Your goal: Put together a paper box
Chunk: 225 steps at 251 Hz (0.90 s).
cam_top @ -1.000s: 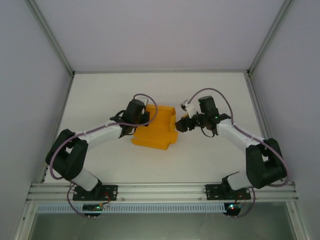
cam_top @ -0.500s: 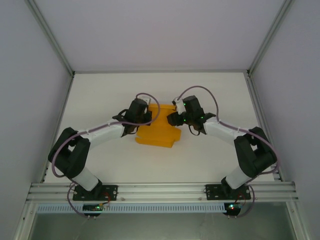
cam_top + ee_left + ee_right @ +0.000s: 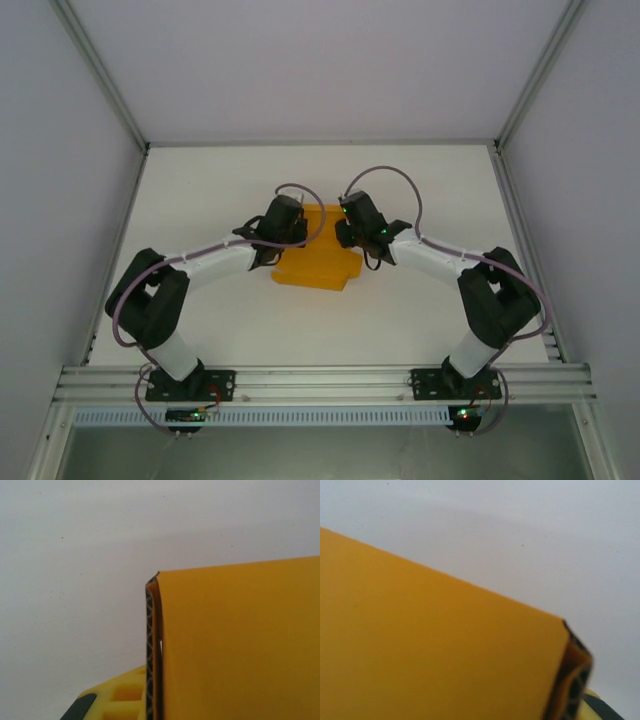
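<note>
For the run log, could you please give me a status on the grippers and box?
Left gripper shut on box, left side. Right gripper at its right side, grip unclear. Box partly folded, on table. Nothing blocking.

The paper box (image 3: 318, 264) is plain orange-yellow card, only partly folded. Its flat, notched near part lies at the middle of the table (image 3: 420, 320), and smooth panels at its far end stand raised.
</note>
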Tool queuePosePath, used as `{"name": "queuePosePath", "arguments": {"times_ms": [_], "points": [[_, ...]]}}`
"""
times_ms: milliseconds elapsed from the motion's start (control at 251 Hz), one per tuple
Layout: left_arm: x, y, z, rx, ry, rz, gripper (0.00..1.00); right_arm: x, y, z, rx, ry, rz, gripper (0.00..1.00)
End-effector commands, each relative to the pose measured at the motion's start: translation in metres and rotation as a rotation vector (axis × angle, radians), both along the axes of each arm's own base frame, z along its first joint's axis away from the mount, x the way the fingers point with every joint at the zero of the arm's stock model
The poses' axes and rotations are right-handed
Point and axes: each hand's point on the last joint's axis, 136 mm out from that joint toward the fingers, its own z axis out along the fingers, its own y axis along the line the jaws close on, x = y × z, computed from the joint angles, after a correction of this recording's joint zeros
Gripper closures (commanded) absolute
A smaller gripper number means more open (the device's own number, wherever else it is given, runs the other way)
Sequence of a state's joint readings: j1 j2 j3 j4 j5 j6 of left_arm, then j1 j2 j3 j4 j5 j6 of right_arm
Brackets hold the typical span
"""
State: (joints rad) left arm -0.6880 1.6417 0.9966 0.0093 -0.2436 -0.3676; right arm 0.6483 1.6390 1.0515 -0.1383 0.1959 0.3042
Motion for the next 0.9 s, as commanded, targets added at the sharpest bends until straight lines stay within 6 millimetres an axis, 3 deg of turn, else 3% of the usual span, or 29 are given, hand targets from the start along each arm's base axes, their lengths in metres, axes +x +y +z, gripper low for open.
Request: {"name": "queuePosePath", "arguments": {"times_ms": [0, 96, 243, 495, 543, 619, 778, 894], "points": [[-0.003, -0.001, 0.006, 0.019, 0.004, 0.010, 1.00, 0.007, -0.042, -0.005, -0.115, -0.003, -0.159, 0.67], [-0.002, 0.001, 0.003, 0.029, 0.008, 0.025, 1.00, 0.002, -0.043, 0.001, -0.091, 0.002, -0.135, 0.65], [0.000, -0.001, 0.000, 0.027, 0.013, 0.025, 1.00, -0.010, -0.037, 0.011, -0.037, 0.004, -0.059, 0.54], [0.000, -0.002, -0.002, 0.027, 0.021, 0.024, 1.00, -0.031, -0.018, 0.022, 0.117, 0.016, 0.085, 0.48], [0.001, -0.002, -0.002, 0.028, 0.020, 0.027, 1.00, -0.033, -0.019, 0.023, 0.131, 0.016, 0.093, 0.53], [0.001, -0.001, -0.002, 0.025, 0.021, 0.031, 1.00, -0.034, -0.021, 0.023, 0.129, 0.015, 0.087, 0.67], [0.000, -0.008, 0.003, -0.007, 0.023, 0.009, 1.00, -0.021, -0.027, 0.014, 0.081, 0.008, 0.036, 0.67], [-0.001, -0.009, 0.005, -0.017, 0.029, 0.027, 1.00, -0.001, -0.041, 0.012, 0.008, -0.015, -0.115, 0.79]]}}
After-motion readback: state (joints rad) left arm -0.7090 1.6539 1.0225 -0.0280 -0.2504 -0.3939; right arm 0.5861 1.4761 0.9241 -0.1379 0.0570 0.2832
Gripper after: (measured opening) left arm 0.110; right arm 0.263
